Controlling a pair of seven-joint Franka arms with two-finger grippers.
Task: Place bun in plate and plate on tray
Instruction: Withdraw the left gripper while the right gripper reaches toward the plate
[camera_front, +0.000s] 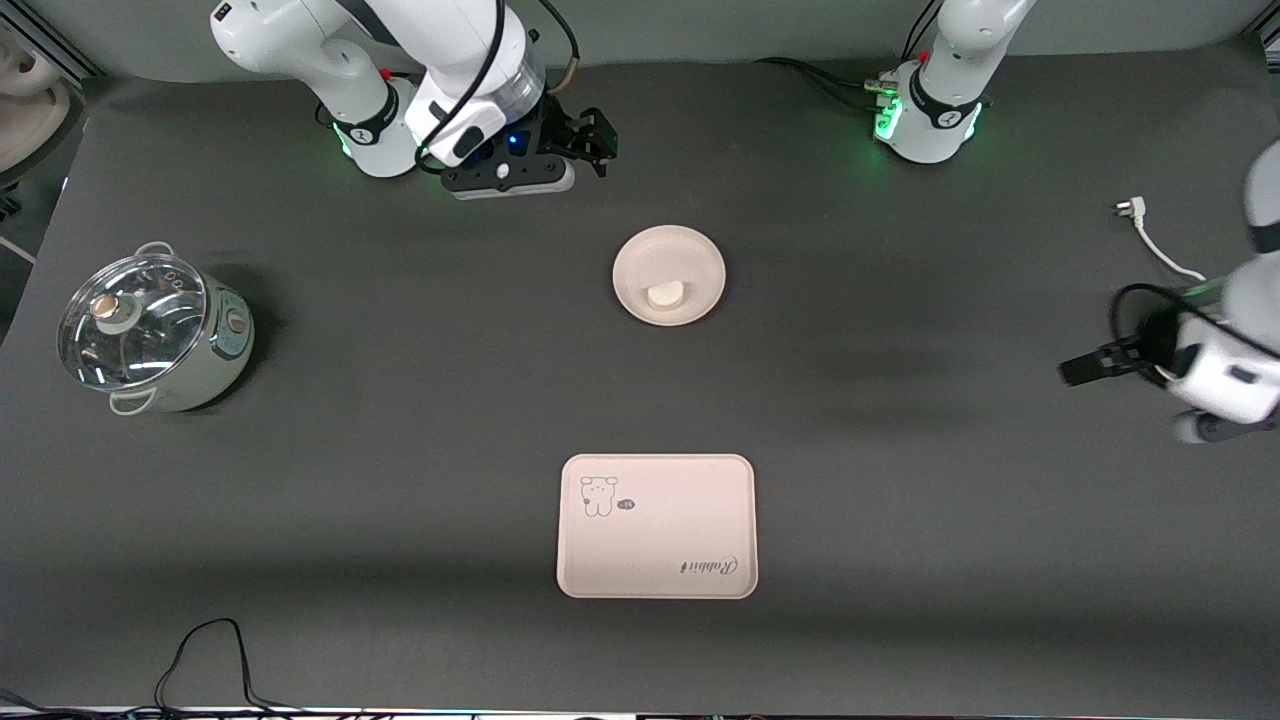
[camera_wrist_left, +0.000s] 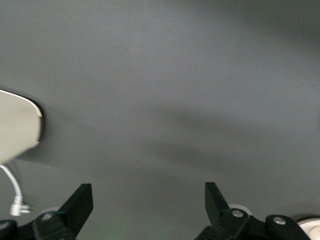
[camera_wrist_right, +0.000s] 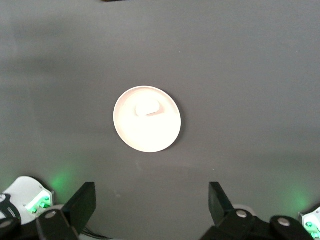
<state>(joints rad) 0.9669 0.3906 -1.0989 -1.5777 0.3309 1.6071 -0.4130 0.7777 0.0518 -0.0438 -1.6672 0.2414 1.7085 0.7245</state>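
The round cream plate (camera_front: 690, 262) lies on the dark table mat between the two arm bases, farther from the front camera than the tray. The small off-white bun (camera_front: 665, 294) lies in it, near the rim on the tray's side. The pinkish-beige tray (camera_front: 656, 540), with its bear drawing and script word, lies empty near the front edge. My right gripper (camera_front: 590, 140) hangs open and empty by its base; its wrist view shows the plate (camera_wrist_right: 150, 132) and bun (camera_wrist_right: 147, 108) ahead of the open gripper (camera_wrist_right: 151, 202). My left gripper (camera_front: 1075, 368) is open and empty at the left arm's end of the table, over bare mat (camera_wrist_left: 148, 202).
A pale green pot with a glass lid (camera_front: 150, 330) stands at the right arm's end of the table. A white cable with a plug (camera_front: 1140, 225) lies near the left arm; the plug also shows in the left wrist view (camera_wrist_left: 17, 206). A black cable (camera_front: 210, 650) loops at the front edge.
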